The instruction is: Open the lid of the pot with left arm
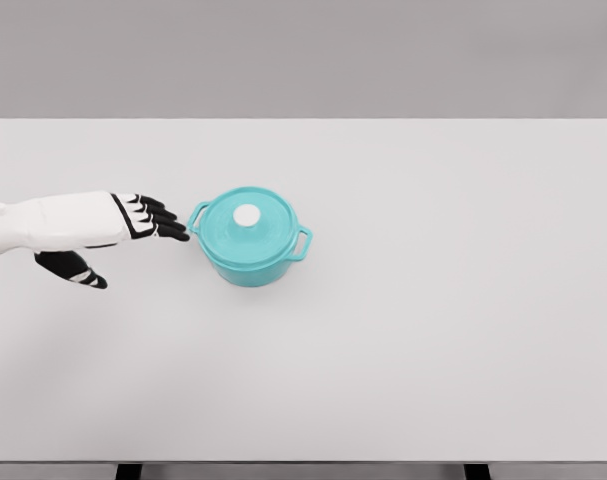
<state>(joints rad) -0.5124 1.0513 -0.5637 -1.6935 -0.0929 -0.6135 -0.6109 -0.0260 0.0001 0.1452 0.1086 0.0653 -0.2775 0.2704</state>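
A teal pot (251, 240) with two side handles stands on the white table (433, 300), left of the middle. Its teal lid (263, 226) sits flat on it, with a white round knob (246, 215) on top. My left hand (148, 225) comes in from the left edge and lies just left of the pot. Its black fingers (163, 221) stretch out toward the pot's left handle (197, 214), the tips a little short of it. The thumb (78, 269) hangs apart below. The hand is open and holds nothing.
The table's far edge runs along the top of the tabletop against a grey wall. Its near edge lies at the bottom of the picture.
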